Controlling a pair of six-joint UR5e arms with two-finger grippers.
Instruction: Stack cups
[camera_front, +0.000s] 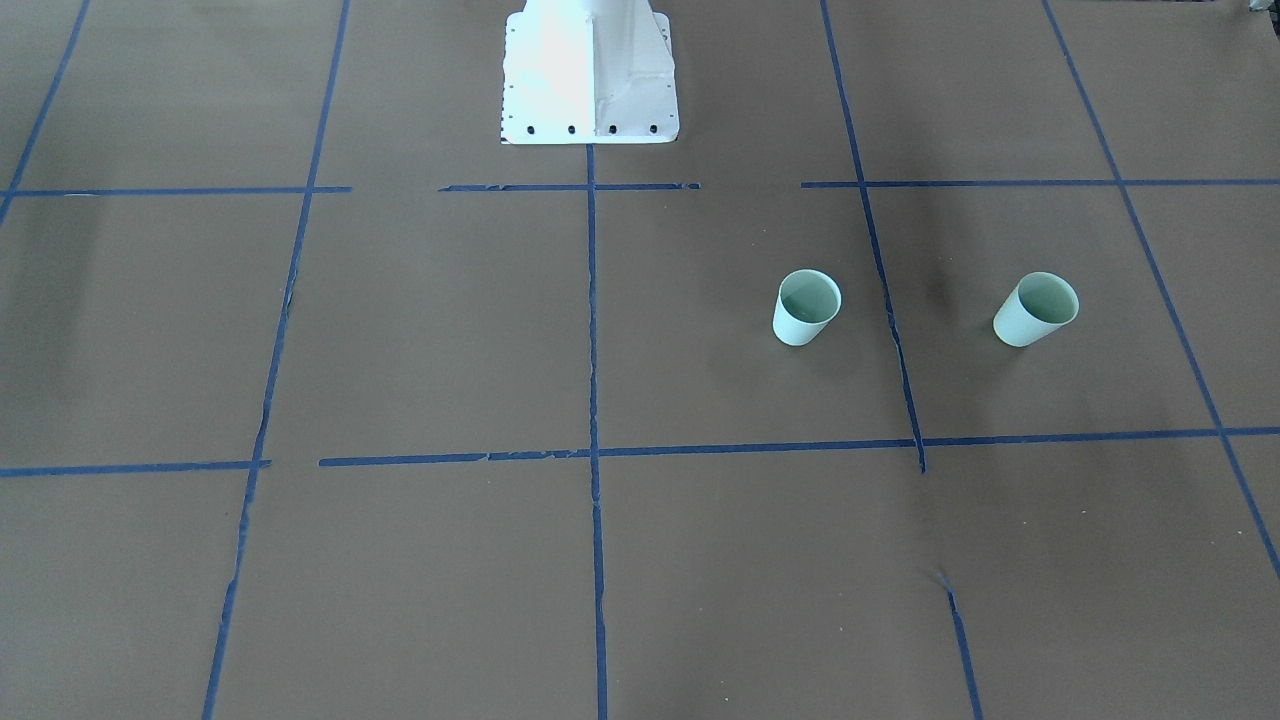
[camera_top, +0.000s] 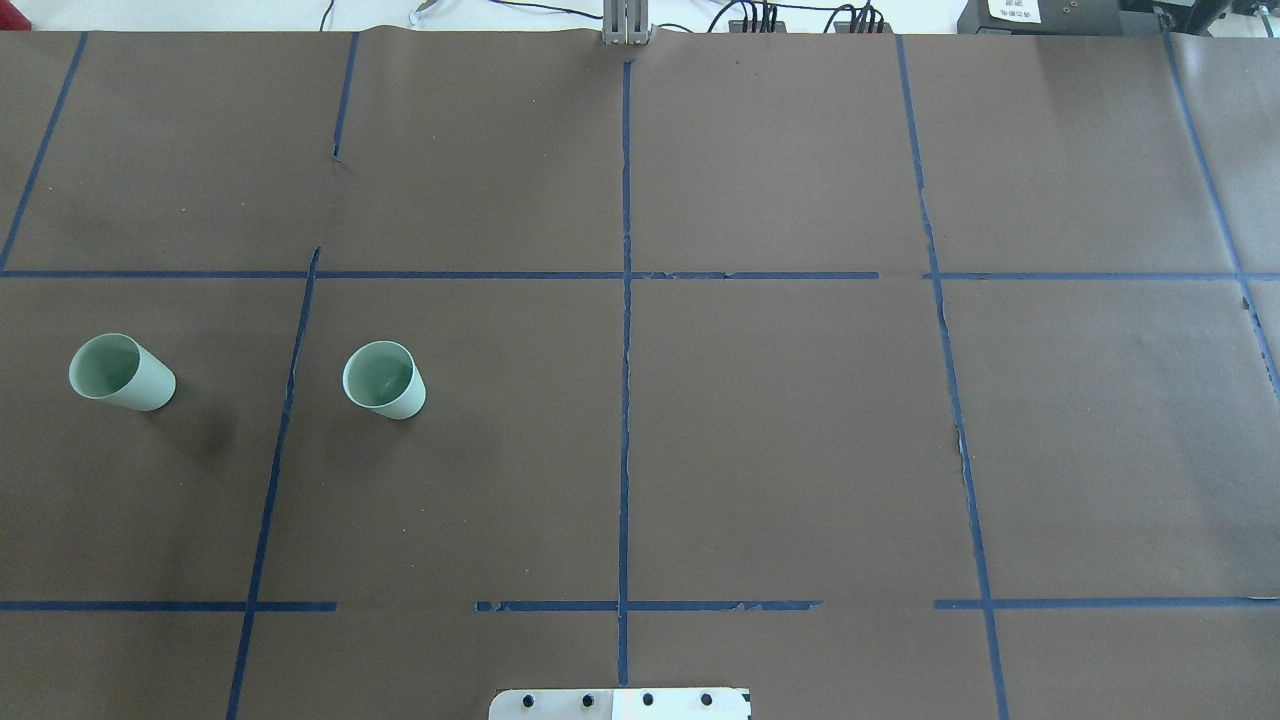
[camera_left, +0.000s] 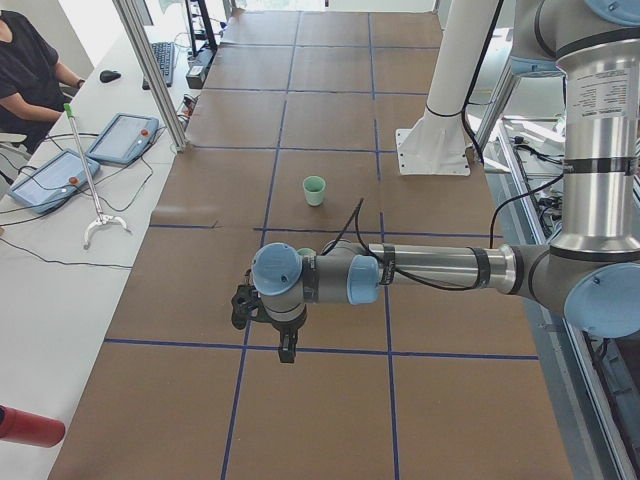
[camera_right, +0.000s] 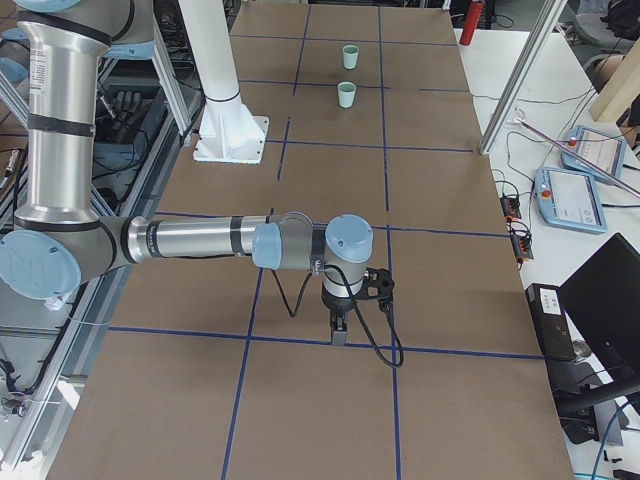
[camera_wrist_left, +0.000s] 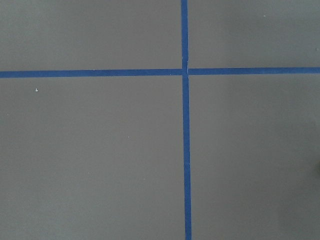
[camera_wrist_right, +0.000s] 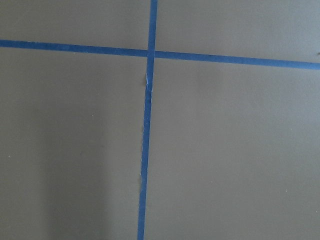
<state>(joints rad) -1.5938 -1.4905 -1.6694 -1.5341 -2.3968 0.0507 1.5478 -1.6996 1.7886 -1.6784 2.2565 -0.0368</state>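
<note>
Two pale mint-green cups stand upright and apart on the brown table, on my left side. One cup (camera_top: 120, 371) (camera_front: 1035, 309) is near the left edge, the other cup (camera_top: 384, 379) (camera_front: 806, 307) is closer to the centre. My left gripper (camera_left: 287, 350) points down above the table, nearer the camera than the cups in the exterior left view. My right gripper (camera_right: 339, 335) hangs over the far right part of the table, far from both cups (camera_right: 346, 95). Both grippers show only in the side views, so I cannot tell if they are open or shut. The wrist views show only bare paper and tape.
Blue tape lines (camera_top: 625, 400) divide the brown table cover into a grid. The white robot base (camera_front: 590, 75) stands at the table's middle edge. Tablets (camera_left: 120, 138) and a person are on a side bench, and a red bottle (camera_left: 25, 428) lies there.
</note>
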